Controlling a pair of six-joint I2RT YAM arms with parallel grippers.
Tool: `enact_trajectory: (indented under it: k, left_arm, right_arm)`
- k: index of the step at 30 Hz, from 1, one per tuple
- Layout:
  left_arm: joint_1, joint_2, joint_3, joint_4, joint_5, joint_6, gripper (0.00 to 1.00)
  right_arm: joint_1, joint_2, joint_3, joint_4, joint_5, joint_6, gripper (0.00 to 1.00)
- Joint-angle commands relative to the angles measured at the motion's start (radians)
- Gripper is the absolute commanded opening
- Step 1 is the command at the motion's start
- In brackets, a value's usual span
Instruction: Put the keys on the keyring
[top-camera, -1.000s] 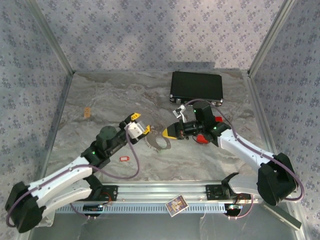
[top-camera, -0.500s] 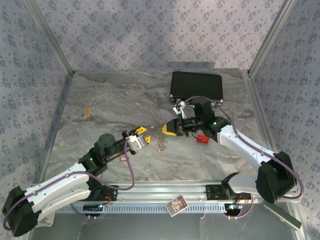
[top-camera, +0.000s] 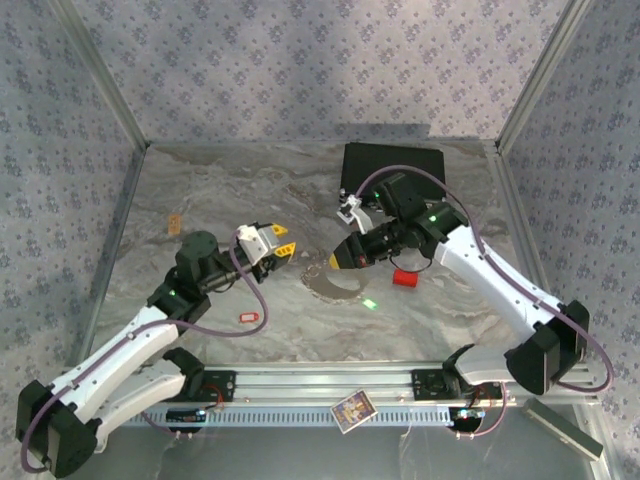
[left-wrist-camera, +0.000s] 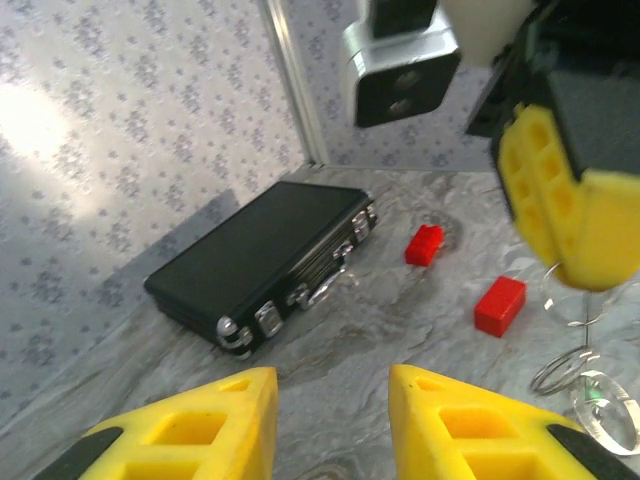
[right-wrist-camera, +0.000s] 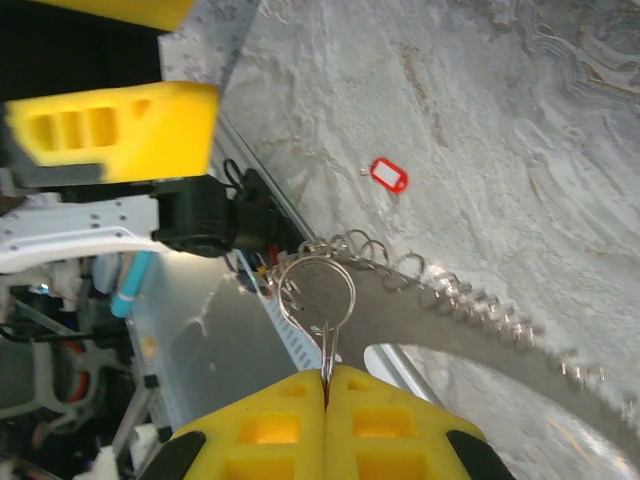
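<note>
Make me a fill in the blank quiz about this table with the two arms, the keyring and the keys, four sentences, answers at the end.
1. The right gripper has its fingers shut on the ____.
2. The left gripper holds ____; its fingers stand apart.
3. The key lying on the table nearest the left arm has a ____ tag.
4. The closed case at the back of the table is ____ in colour.
Missing words: keyring; nothing; red; black.

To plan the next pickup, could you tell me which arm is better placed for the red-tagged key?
Probably left: the left gripper is open and empty, the red-tagged key lies beside that arm, and the right gripper holds the keyring.
</note>
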Motion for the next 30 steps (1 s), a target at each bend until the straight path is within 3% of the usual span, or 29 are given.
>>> enact_trajectory:
  k: [1, 6, 14, 22, 30]
  left_arm:
    - [0.010, 0.024, 0.038, -0.036, 0.110, -0.027, 0.33]
    - [0.049, 0.104, 0.085, -0.041, 0.235, -0.075, 0.30]
    - [0.072, 0.247, 0.231, -0.179, 0.453, -0.087, 0.29]
    - [0.059, 0.357, 0.302, -0.219, 0.581, -0.106, 0.28]
    - [0.009, 0.430, 0.320, -0.286, 0.665, -0.025, 0.33]
  right_arm:
    - [0.021, 0.017, 0.068, -0.127, 0.056, -0.130, 0.00]
    - [0.044, 0.015, 0.086, -0.156, 0.129, -0.203, 0.00]
    - [0.072, -0.029, 0.049, -0.089, 0.230, -0.313, 0.00]
    - [0.077, -0.079, -0.002, 0.004, 0.214, -0.367, 0.00]
    - [0.079, -0.090, -0.029, 0.041, 0.201, -0.388, 0.00]
